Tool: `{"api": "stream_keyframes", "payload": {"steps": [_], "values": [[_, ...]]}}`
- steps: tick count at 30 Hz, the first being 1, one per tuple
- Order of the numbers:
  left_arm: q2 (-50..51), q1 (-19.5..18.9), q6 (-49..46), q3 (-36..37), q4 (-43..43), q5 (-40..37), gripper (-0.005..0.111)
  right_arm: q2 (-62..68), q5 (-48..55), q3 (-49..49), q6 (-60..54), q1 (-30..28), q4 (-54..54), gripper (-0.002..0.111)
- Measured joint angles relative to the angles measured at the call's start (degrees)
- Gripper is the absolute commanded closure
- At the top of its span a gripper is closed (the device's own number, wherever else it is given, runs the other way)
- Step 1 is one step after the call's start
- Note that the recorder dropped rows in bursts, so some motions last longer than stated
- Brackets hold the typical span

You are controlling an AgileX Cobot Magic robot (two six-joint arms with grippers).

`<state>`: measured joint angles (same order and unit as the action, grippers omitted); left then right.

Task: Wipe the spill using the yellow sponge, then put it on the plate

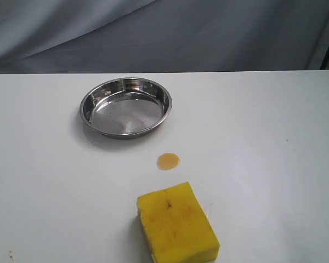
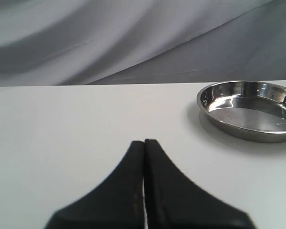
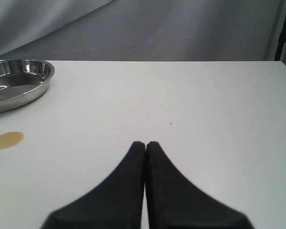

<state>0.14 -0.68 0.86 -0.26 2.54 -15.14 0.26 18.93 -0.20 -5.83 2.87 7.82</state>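
The yellow sponge (image 1: 177,224) lies flat on the white table near the front edge of the exterior view. Just behind it sits the spill (image 1: 168,161), a small amber drop, which also shows in the right wrist view as the spill (image 3: 6,140). The steel plate (image 1: 88,112) stands empty further back and to the left, and appears as the plate (image 2: 205,110) and the plate (image 3: 38,88) in the wrist views. My left gripper (image 2: 144,141) and my right gripper (image 3: 145,143) are both shut on nothing, hovering over bare table. Neither arm shows in the exterior view.
A grey cloth backdrop (image 1: 164,33) hangs behind the table's far edge. A dark stand (image 3: 281,33) rises at the far right corner. A small dark speck (image 1: 287,140) marks the table on the right.
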Motion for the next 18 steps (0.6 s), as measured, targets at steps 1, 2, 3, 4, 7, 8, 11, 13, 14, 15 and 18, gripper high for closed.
{"api": "stream_keyframes", "payload": {"steps": [1, 2, 3, 4, 7, 8, 11, 13, 14, 15, 18], "values": [[0.00, 0.00, 0.00, 0.00, 0.00, 0.00, 0.107, 0.00, 0.00, 0.00, 0.00, 0.00, 0.00, 0.108], [0.00, 0.00, 0.00, 0.00, 0.00, 0.00, 0.107, 0.00, 0.00, 0.00, 0.00, 0.00, 0.00, 0.108], [0.00, 0.00, 0.00, 0.00, 0.00, 0.00, 0.107, 0.00, 0.00, 0.00, 0.00, 0.00, 0.00, 0.108], [0.00, 0.00, 0.00, 0.00, 0.00, 0.00, 0.107, 0.00, 0.00, 0.00, 0.00, 0.00, 0.00, 0.108], [0.00, 0.00, 0.00, 0.00, 0.00, 0.00, 0.107, 0.00, 0.00, 0.00, 0.00, 0.00, 0.00, 0.108], [0.00, 0.00, 0.00, 0.00, 0.00, 0.00, 0.107, 0.00, 0.00, 0.00, 0.00, 0.00, 0.00, 0.108], [0.00, 0.00, 0.00, 0.00, 0.86, 2.55, 0.107, 0.00, 0.00, 0.00, 0.00, 0.00, 0.00, 0.108], [0.00, 0.00, 0.00, 0.00, 0.86, 4.71, 0.107, 0.00, 0.00, 0.00, 0.00, 0.00, 0.00, 0.108], [0.00, 0.00, 0.12, 0.00, 0.46, 6.23, 0.107, 0.00, 0.00, 0.00, 0.00, 0.00, 0.00, 0.108], [0.00, 0.00, 1.00, 0.00, -1.84, 8.09, 0.107, 0.00, 0.00, 0.00, 0.00, 0.00, 0.00, 0.108], [0.00, 0.00, 2.71, 0.00, -8.43, 10.12, 0.107, 0.00, 0.00, 0.00, 0.00, 0.00, 0.00, 0.108]]}}
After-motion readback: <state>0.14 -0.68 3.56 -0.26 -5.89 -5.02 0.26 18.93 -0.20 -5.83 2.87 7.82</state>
